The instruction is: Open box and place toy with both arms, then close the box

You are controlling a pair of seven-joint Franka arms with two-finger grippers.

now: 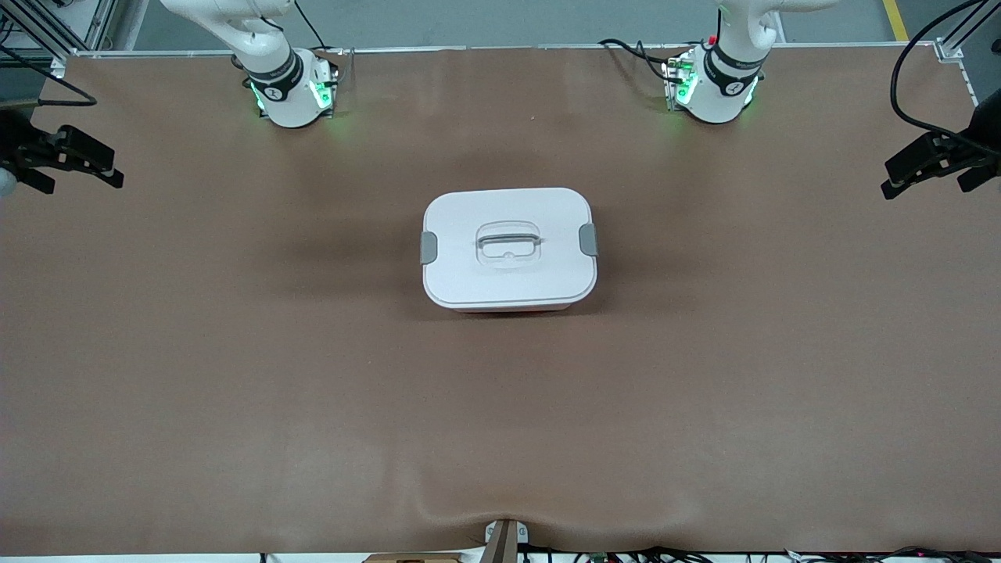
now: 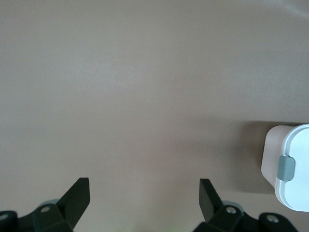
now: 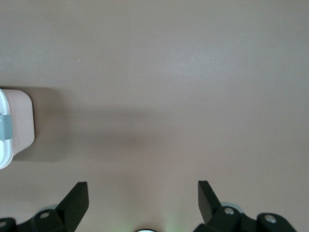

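Both arms are white with rounded shells. The right arm's base [image 1: 289, 90] and the left arm's base [image 1: 715, 86] each carry a black ring with a small white mark and glow green at the sides. Black cables run to both bases. The left gripper [image 2: 145, 198] and right gripper [image 3: 143, 198] have black wedge-shaped fingers with silver screws just below them.

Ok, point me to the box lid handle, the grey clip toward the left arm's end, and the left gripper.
box lid handle [image 1: 508, 244], front view, on the recessed handle bar.
grey clip [image 1: 588, 239], front view, on the clip's face at the lid edge.
left gripper [image 2: 145, 200], left wrist view, midway between its open fingertips, over bare table.
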